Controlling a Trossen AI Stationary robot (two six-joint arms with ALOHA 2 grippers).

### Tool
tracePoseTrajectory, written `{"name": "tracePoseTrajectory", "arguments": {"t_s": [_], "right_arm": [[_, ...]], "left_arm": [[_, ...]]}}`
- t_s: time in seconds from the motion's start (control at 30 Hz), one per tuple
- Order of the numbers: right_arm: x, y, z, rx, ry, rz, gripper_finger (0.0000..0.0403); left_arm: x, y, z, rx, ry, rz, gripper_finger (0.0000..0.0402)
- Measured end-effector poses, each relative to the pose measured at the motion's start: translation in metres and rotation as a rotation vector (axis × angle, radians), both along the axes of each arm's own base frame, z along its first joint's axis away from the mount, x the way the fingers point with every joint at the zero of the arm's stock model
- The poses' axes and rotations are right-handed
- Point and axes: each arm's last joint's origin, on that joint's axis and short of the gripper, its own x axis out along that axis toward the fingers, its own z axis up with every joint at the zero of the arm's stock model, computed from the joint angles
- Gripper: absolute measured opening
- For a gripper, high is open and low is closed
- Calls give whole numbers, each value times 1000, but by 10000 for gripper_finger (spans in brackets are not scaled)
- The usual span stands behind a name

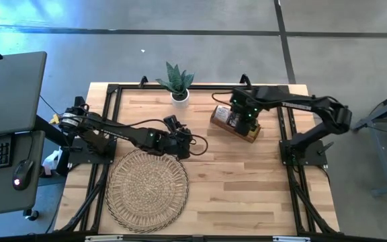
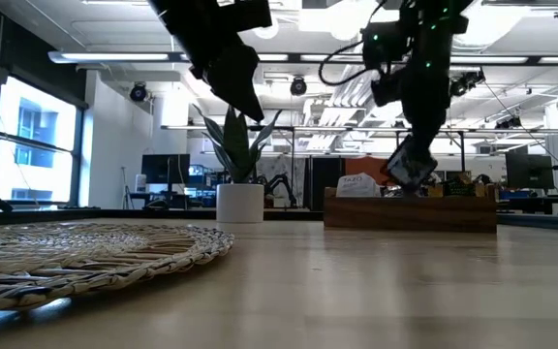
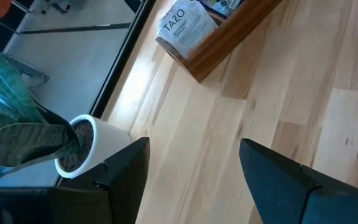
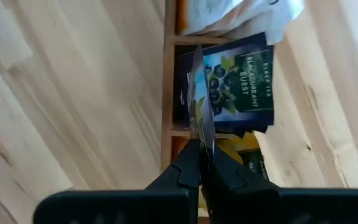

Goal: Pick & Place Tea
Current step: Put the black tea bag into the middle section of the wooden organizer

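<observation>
A brown wooden tray [image 1: 252, 132] at the far right of the table holds tea sachets: a dark blackcurrant one [image 4: 244, 81], a white one [image 3: 185, 26] and a yellow one [image 4: 248, 155]. My right gripper [image 4: 201, 163] hangs over the tray, shut on a dark sachet [image 2: 410, 165], which shows edge-on in the right wrist view. My left gripper [image 3: 194, 171] stands open over the table's middle, beside the mat's far edge, with only bare wood between its fingers. My right gripper pinches one edge of the dark sachet [image 4: 201, 127] between its two fingers, from above, pointing steeply down. The sachet hangs below the fingertips, tilted, clear of the tray [image 2: 410, 211] and over the compartment with the blackcurrant sachet.
A big round woven mat [image 1: 146, 189] lies at the near left. A small plant in a white pot [image 1: 179, 86] stands at the far edge, left of the tray. Bare wood lies between the mat and the tray. A desk with a keyboard stands off the table's left side.
</observation>
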Motion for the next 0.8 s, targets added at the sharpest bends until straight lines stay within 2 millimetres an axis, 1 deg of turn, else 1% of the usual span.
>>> {"name": "tracePoseTrajectory", "arguments": {"t_s": [0.17,0.33,0.43,0.63,0.8], "right_arm": [[7,-7,-16,17,55,62,2],[8,-15,-24,-8,102,118,4],[8,-18,-25,-7,96,173,5],[8,-25,-24,-35,71,194,11],[10,-25,-24,-24,40,222,37]], "left_arm": [[-1,0,-1,2,17,1,245],[-1,0,-1,-4,11,9,245],[-1,0,-1,-5,11,9,245],[-1,0,-1,-5,11,10,245],[-1,0,-1,-5,11,10,245]]}}
